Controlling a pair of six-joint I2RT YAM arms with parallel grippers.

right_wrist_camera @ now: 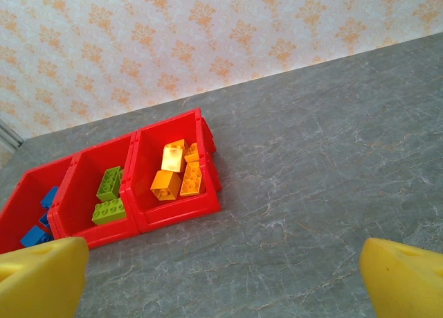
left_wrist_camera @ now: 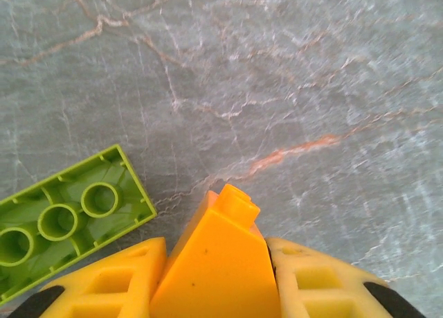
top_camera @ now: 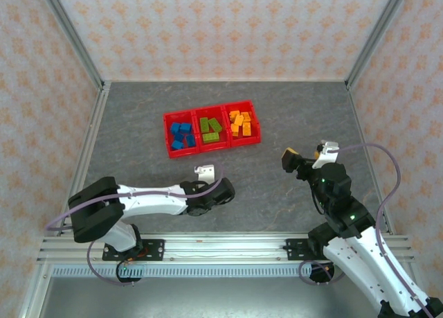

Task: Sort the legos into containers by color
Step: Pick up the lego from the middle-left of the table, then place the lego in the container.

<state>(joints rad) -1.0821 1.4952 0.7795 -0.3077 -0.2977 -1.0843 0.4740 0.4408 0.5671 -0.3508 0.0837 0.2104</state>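
Left gripper [left_wrist_camera: 218,269]: clamped tight on an orange-yellow studded plastic brick [left_wrist_camera: 218,255]. The brick is pinched between both yellow fingers [left_wrist_camera: 121,280], with its stud end poking out past the tips. Can't tell whether the brick touches the grey marbled table [left_wrist_camera: 277,68] or sits just above it.

A lime green plastic brick [left_wrist_camera: 62,221] lies on the table just beside this gripper's left-hand finger, as seen in the wrist view. It's upside down, with the hollow underside and round tubes facing up. Can't tell if it touches the finger.

Right gripper [right_wrist_camera: 221,283]: jaws spread wide, holding nothing, with bare table in the gap between the yellow fingertips [right_wrist_camera: 41,276].

The red plastic tray of three joined bins [right_wrist_camera: 176,210] sits ahead of the right gripper and off to its left, well apart. In the top view it lies just beyond the left gripper's end of the arm, near but not touching.

Bin contents, top view:
- Left bin, farthest from the right gripper: blue bricks [top_camera: 182,135]
- Middle bin: lime green bricks [top_camera: 210,129]
- Right bin, closest to the right gripper: orange-yellow bricks [top_camera: 240,122]
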